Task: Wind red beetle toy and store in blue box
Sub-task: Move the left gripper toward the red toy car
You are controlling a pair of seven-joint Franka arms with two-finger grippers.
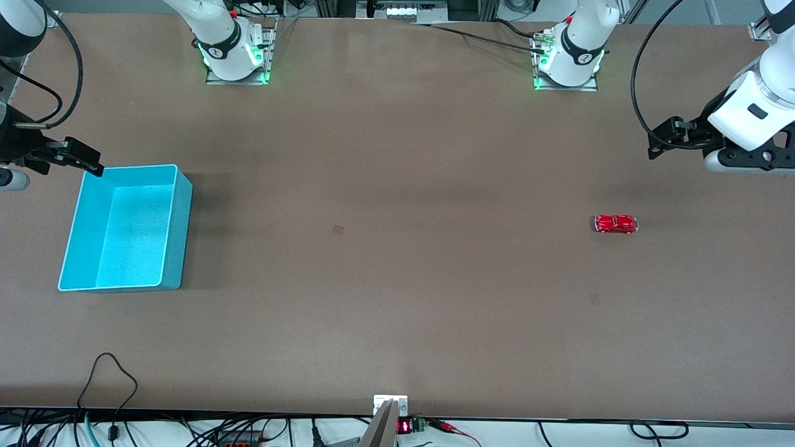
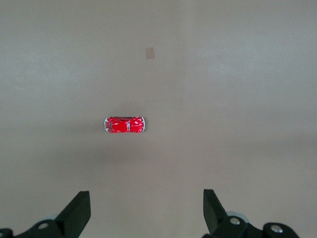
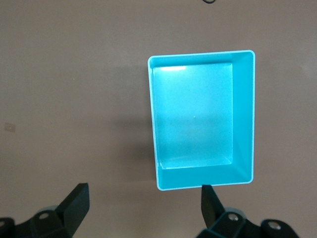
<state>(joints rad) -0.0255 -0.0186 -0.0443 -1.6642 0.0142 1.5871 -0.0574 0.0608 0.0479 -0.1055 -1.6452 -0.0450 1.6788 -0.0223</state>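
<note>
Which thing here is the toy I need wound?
Look at the brown table, toward the left arm's end. The red beetle toy sits alone on bare tabletop, tiny, glossy red with silvery trim, unlike the big blue box at the right arm's end.

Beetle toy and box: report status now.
Left gripper open, up over the table's left-arm end. Right gripper open, beside blue box. Red beetle toy on table, untouched. Box empty, nothing between them.

1. I work in a robotics lab: my two arms are bolted on metal base plates (image 1: 236, 77) to a wide brown table (image 1: 397, 279).
2. Loose cables (image 1: 105, 385) and a small red-digit display (image 1: 404, 426) line the table edge across from my bases.
</note>
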